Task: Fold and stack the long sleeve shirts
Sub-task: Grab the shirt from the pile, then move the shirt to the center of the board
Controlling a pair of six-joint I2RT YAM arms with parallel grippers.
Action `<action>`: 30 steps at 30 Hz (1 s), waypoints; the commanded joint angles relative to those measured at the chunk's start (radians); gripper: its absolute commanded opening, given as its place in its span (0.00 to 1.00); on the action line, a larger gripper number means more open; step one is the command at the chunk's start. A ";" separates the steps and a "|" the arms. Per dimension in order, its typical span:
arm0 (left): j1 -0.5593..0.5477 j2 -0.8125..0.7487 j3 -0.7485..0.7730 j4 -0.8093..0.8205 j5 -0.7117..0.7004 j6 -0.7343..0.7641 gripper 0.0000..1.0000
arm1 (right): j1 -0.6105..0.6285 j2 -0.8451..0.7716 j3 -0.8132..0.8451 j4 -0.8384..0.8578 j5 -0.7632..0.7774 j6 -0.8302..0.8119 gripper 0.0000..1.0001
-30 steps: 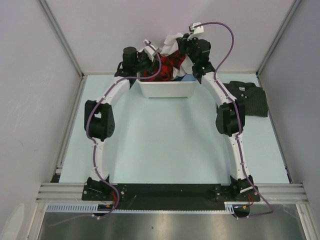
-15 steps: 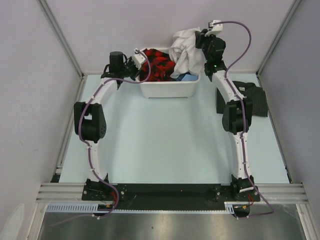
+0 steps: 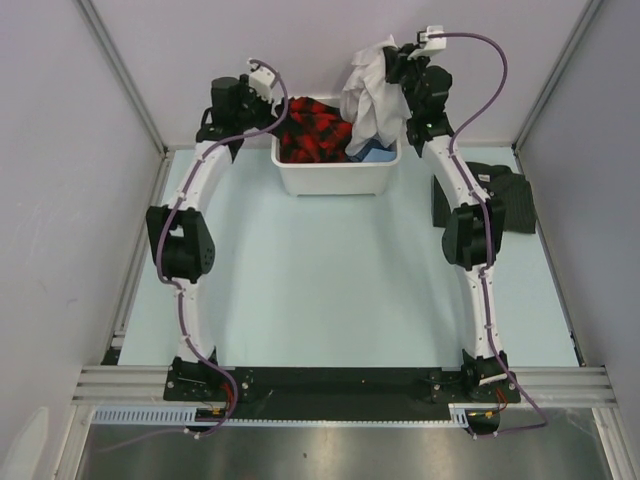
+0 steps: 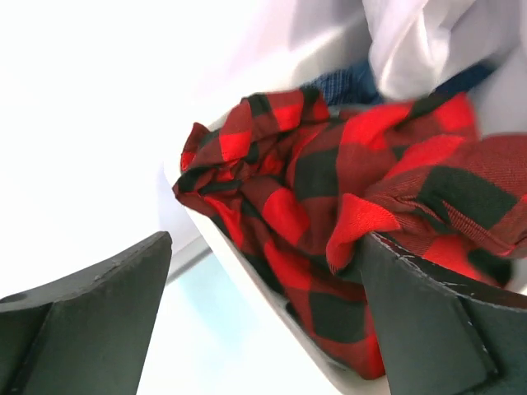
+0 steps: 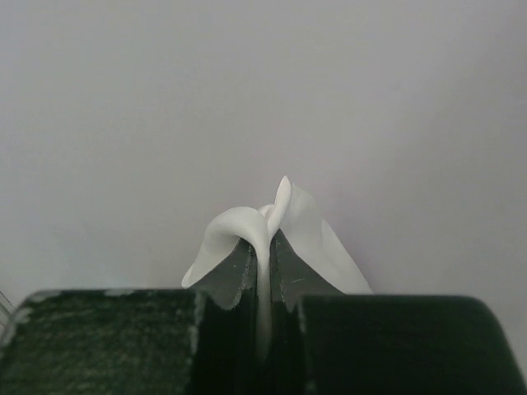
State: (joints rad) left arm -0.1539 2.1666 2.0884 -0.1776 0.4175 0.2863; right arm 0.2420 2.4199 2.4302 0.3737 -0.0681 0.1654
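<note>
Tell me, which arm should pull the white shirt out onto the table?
The right one. The right gripper is shut on the white shirt, hanging over the tub; the left gripper is open, empty.

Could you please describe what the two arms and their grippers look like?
The left arm and right arm have slim white links joined by bulky black joint housings, on black bases. A purple cable runs along each to a small white wrist camera. The left gripper and right gripper have dark, blocky matte fingers.
</note>
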 commanded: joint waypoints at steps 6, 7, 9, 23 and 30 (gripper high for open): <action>0.059 -0.266 -0.048 0.084 0.044 -0.276 1.00 | 0.026 -0.281 0.055 0.156 -0.004 0.039 0.00; 0.062 -0.287 -0.069 0.086 0.047 -0.279 0.99 | 0.028 -0.304 0.038 0.151 -0.013 0.040 0.00; 0.076 -0.368 -0.158 0.122 0.059 -0.304 0.99 | 0.034 -0.379 0.012 0.130 -0.039 0.037 0.00; 0.256 -0.752 -0.638 0.127 0.211 -0.317 0.99 | 0.305 -0.821 -0.293 -0.217 -0.237 -0.116 0.00; 0.378 -0.878 -0.778 -0.074 0.417 -0.172 0.99 | 0.305 -1.049 -0.735 -0.611 -0.245 -0.089 0.11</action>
State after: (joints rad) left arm 0.1703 1.3888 1.3563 -0.1131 0.6853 -0.0032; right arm 0.5953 1.4506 1.8957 0.1276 -0.3210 0.0864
